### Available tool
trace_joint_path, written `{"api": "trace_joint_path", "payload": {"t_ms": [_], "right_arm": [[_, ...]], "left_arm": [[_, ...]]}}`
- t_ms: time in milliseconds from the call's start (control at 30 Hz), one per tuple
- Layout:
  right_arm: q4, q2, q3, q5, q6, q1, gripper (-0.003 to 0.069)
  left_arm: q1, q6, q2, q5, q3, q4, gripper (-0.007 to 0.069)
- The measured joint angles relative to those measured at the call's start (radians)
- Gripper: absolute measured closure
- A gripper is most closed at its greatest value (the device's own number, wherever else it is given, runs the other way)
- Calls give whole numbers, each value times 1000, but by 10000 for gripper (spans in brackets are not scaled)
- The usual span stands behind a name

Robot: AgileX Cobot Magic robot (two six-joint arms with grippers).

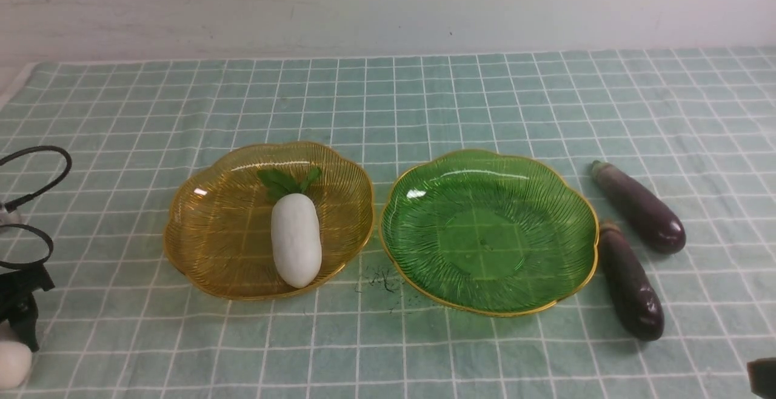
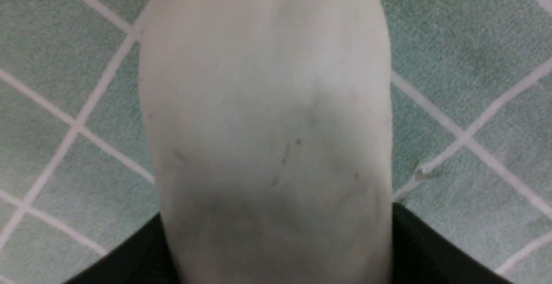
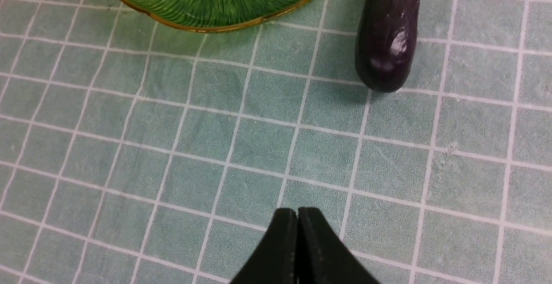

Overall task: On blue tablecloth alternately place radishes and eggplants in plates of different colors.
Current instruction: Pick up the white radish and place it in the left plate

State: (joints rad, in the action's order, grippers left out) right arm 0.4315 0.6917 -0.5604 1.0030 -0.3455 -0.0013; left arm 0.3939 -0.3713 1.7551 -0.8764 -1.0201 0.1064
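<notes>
**Operator:** What have your grippers got?

**Robot:** My left gripper (image 2: 277,215) has its black fingers (image 2: 129,258) pressed against both flanks of the second radish (image 2: 267,102), so I judge that I am gripping it. That radish sits in the bottom-left corner of the front view. I cannot tell whether it has left the blue tablecloth (image 1: 424,96). My right gripper (image 3: 297,232) is pinched together on nothing, over bare cloth at the bottom right.

**Operator:** What could go wrong from here?

**Robot:** Mostly the placing. The first radish (image 1: 296,240) lies in the amber plate (image 1: 206,229) left of centre. The green plate (image 1: 424,205) right of centre holds nothing, and both eggplants are on the cloth at the right. I think this radish should go into the amber plate next, before any eggplant. A smooth, rounded skin like this could also slide out of a narrow pinch on the way. The amber plate's raised rim could catch it, or it could land on the first radish. On the right, the nearer eggplant (image 1: 630,281) lies just beside the green rim, and its cap is close to the farther eggplant (image 1: 639,208). A careless reach could knock either of them.

**Operator:** How does the radish look?

**Robot:** It is off-white, matte and plump, with a few faint grey scuffs, and it fills most of my left wrist view. Its leaves are out of sight.
</notes>
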Motion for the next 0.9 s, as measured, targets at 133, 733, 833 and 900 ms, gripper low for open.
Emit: {"api": "trace_joint_path", "payload": {"t_ms": [133, 733, 833, 900], "right_arm": [[0, 0, 0, -15, 0, 0, 674], [21, 0, 1, -127, 0, 0, 674], [42, 0, 1, -122, 14, 0, 674], [53, 0, 1, -108, 28, 0, 674]], "left_arm": [[-50, 161, -104, -63, -44, -2, 141], [-536, 312, 54, 0, -302, -227, 141], [-566, 312, 112, 15, -356, -204, 141], [-574, 312, 148, 17, -381, -199, 136]]}}
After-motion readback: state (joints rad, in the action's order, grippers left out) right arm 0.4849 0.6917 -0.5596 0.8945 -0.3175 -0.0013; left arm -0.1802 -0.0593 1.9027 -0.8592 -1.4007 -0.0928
